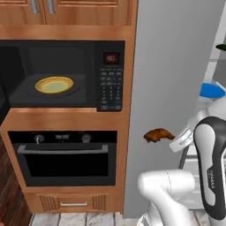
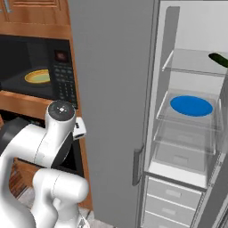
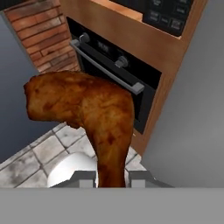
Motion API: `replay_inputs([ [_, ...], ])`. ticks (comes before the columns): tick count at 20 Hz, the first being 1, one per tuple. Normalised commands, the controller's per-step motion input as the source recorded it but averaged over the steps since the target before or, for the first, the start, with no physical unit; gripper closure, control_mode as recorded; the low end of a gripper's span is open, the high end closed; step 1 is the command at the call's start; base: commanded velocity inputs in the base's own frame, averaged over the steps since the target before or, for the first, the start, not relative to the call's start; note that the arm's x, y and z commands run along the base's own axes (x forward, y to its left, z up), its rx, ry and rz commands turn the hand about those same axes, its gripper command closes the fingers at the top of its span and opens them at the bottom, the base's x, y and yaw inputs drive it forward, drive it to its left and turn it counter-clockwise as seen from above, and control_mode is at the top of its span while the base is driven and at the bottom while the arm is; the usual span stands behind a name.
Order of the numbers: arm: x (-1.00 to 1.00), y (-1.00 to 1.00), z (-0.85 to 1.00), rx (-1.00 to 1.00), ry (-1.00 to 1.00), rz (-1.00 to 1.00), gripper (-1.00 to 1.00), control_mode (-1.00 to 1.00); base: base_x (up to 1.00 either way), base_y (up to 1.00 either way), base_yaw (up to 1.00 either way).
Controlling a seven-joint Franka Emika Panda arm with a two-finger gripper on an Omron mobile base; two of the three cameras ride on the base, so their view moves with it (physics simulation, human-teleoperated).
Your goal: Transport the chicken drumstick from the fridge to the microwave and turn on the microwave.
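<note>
The chicken drumstick hangs in the air in front of the fridge's grey panel, to the right of the oven and below the microwave. My gripper is shut on its thin end. In the hand view the drumstick rises lumpy and brown from between my fingertips, with my gripper clamped on the bone end. The black microwave sits up to the left, its cavity showing a yellow plate. The fridge stands open on the right, with white walls and glass shelves.
A black oven with bar handle and knobs sits under the microwave, a wooden drawer below it. In the fridge a blue plate lies on a shelf and a green cucumber higher up. Brick wall and tiled floor lie beyond.
</note>
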Motion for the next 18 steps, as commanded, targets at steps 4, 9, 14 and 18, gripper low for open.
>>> replay_inputs([
  [4, 0.00, 0.00, 0.00, 0.00, 0.00, 0.00, 1.00, 1.00, 0.21, 0.34, 0.21],
  [9, 0.00, 0.00, 0.00, 0.00, 0.00, 0.00, 1.00, 1.00, 0.31, 0.26, 0.25],
  [14, 0.00, 0.00, 0.00, 0.00, 0.00, 0.00, 1.00, 1.00, 0.46, 0.18, 0.25],
  [18, 0.00, 0.00, 0.00, 0.00, 0.00, 0.00, 1.00, 1.00, 0.52, 0.21, 0.19],
])
